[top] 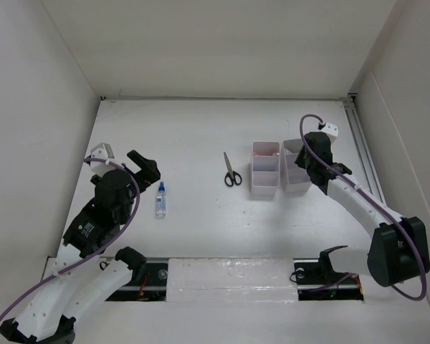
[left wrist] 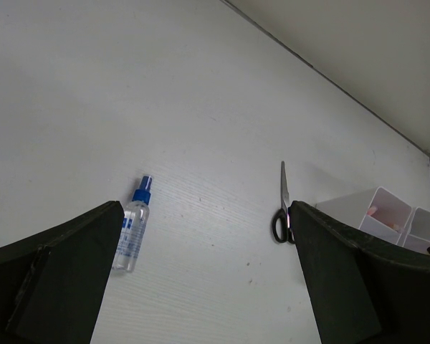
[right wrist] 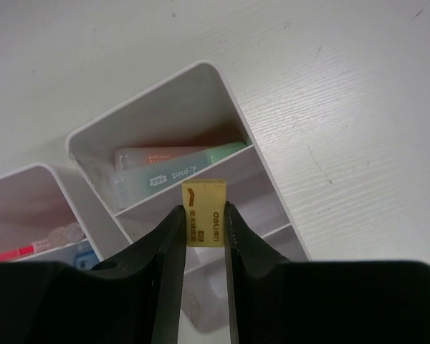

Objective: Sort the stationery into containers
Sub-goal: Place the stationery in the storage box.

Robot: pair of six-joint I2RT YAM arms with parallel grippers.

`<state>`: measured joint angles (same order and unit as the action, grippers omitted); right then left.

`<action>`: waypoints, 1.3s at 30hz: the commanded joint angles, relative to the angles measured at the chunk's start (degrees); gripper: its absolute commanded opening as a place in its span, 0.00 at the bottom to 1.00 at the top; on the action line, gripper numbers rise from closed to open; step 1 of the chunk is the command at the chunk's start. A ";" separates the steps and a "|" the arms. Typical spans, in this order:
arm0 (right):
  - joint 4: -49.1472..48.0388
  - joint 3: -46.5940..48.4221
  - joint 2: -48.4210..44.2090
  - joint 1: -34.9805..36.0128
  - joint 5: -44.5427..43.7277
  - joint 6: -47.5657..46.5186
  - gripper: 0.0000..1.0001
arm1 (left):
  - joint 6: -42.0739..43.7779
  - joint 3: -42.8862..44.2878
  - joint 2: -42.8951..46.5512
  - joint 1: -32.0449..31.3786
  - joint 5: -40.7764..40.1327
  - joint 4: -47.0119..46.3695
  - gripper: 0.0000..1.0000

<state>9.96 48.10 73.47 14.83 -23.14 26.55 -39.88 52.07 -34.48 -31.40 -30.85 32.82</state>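
Nearest the arm bases, the clear bottle (top: 160, 201) lies flat on the table (top: 201, 129), blue cap pointing away, not yet sorted. Just left of it the left gripper (top: 147, 165) hangs with jaws apart and empty, angled so its wrist view takes in bottle and scissors (top: 231, 170), probably to line up a pick. The scissors lie closed, near the boxes but apart from them. Above the right-hand box (right wrist: 158, 118) the right gripper (right wrist: 203, 228) pinches a small yellow eraser (right wrist: 203, 204) upright over a divider, seemingly ready to drop; green and orange items lie in the far compartment. The other box (right wrist: 29, 197) holds something pink
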 commanded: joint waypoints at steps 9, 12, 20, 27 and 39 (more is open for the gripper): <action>-1.34 -0.72 -1.75 0.73 -1.74 0.44 0.00 | 0.68 0.13 -0.33 -0.07 0.09 -1.62 1.00; -1.34 -1.25 -1.23 0.73 -1.74 0.96 0.00 | 0.68 0.13 -0.33 -0.07 0.09 -1.62 1.00; -1.34 -3.45 -2.46 0.20 -1.21 5.70 0.00 | 0.68 0.13 -0.33 -0.07 0.09 -1.62 1.00; -4.50 -6.96 -5.18 0.20 0.54 14.05 0.00 | 0.68 0.13 -0.33 -0.07 0.09 -1.62 1.00; -6.18 -5.47 -3.60 0.73 1.08 19.68 0.00 | 0.68 0.13 0.20 -0.07 0.09 -1.62 1.00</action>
<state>6.96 40.45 68.84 15.07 -22.39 43.81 -39.88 52.07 -34.48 -31.40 -30.61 32.82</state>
